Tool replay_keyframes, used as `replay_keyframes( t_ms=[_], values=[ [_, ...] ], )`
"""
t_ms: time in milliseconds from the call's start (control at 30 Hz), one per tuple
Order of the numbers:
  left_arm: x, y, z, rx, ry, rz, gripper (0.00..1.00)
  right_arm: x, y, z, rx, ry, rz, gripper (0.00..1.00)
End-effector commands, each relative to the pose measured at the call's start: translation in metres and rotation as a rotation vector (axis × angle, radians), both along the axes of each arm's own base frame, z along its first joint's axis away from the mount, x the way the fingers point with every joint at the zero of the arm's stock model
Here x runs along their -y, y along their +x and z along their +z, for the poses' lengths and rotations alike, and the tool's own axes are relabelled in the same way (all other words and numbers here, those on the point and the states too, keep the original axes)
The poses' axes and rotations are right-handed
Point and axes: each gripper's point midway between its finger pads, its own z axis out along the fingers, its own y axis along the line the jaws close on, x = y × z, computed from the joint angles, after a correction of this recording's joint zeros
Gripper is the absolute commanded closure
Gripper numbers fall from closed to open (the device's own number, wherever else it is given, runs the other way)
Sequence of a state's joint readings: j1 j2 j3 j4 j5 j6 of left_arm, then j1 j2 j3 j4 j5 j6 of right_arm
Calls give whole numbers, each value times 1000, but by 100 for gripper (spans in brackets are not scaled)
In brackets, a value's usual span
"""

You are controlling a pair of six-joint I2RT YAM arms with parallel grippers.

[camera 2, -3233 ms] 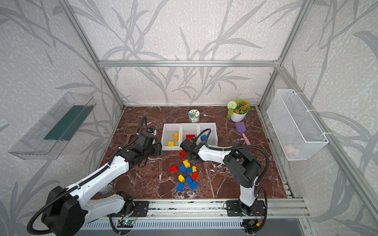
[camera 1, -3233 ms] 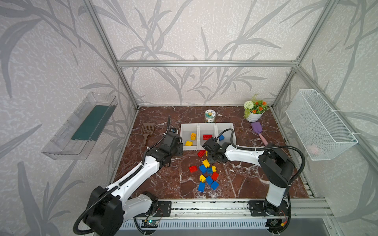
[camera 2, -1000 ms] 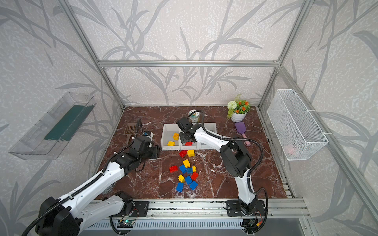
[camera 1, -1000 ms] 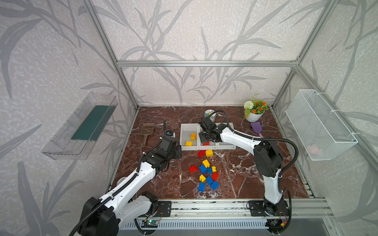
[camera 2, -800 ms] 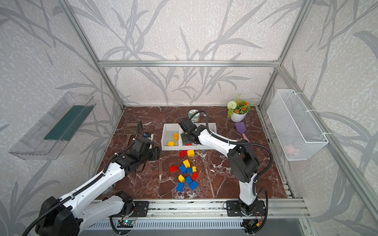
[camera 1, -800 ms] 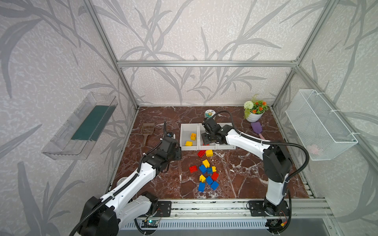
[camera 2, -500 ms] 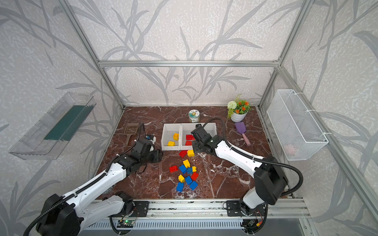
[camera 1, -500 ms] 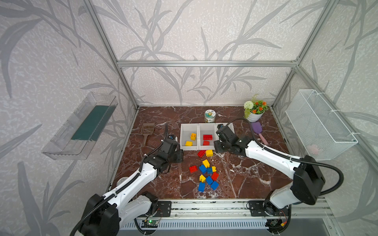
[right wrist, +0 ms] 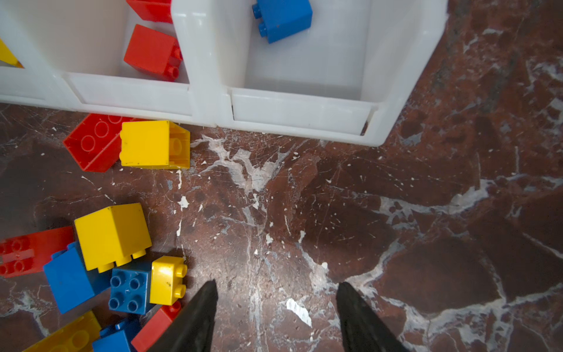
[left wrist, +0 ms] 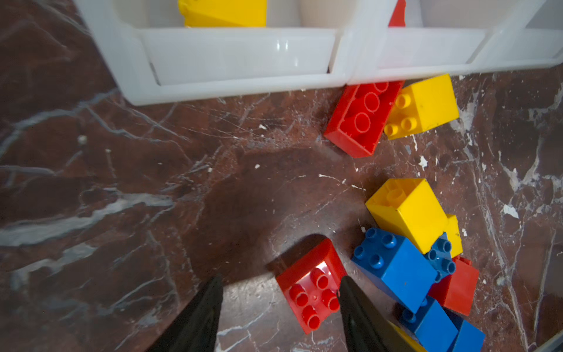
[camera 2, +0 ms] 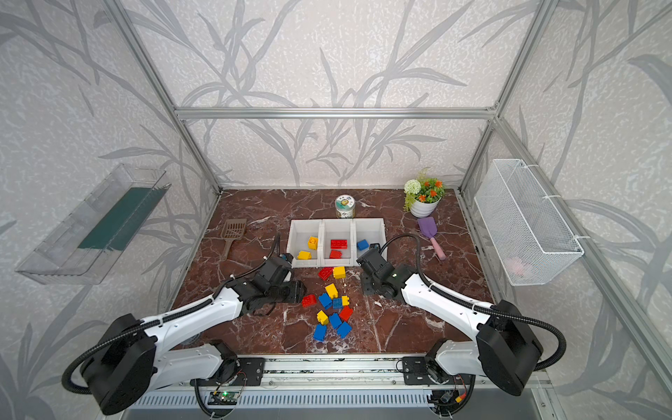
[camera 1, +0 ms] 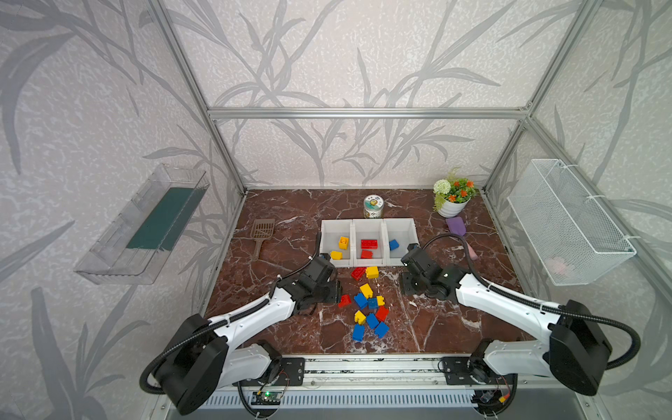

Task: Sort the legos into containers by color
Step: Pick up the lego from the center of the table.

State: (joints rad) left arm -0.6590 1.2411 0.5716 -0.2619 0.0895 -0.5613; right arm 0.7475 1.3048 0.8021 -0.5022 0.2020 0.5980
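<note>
Three joined white containers [camera 1: 400,226] sit in a row; they hold two yellow, two red and one blue brick. The remaining legos [camera 1: 365,290] lie jumbled just before them; several are tipped.

tabletop [camera 1: 276,218]: dark red-brown marble, white veining. containers [camera 1: 368,227]: plain white. legos [camera 1: 360,300]: solid red, yellow, blue, one colour per brick. walls [camera 1: 345,65]: pale grey, darker grey leaf print. frame [camera 1: 363,113]: bare silver. wire basket [camera 1: 567,225]: white mesh. wall tray [camera 1: 120,254]: clear, dark green insert. litter scoop [camera 1: 262,229]: brown. small shovel [camera 1: 455,226]: purple, pink handle. flowerpot [camera 1: 451,210]: white, orange and white blooms, green leaves. arms [camera 1: 254,318]: white, black joints and cables.
</note>
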Motion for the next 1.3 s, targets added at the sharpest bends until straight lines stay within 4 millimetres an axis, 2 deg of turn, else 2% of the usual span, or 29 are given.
replay_keyframes(
  t_ms=[0,167,400,633,967,1267],
  values=[
    [19,-1,-4,-36,-31,-24,36,-4,2,0,-11,15,-12,37],
    [28,-5,-13,-69,21,-77,36,-3,1,0,-12,14,-15,37],
    [23,-3,-8,-32,118,-173,36,2,-2,-2,-5,16,-28,37],
    [29,0,-8,-26,157,-270,37,1,-3,-4,-12,17,-24,37],
    [36,-21,-23,-76,186,-341,42,3,-5,-7,-22,26,-52,36],
    [30,-31,-32,-86,240,-345,52,1,-5,-10,-31,32,-51,37]
  ],
)
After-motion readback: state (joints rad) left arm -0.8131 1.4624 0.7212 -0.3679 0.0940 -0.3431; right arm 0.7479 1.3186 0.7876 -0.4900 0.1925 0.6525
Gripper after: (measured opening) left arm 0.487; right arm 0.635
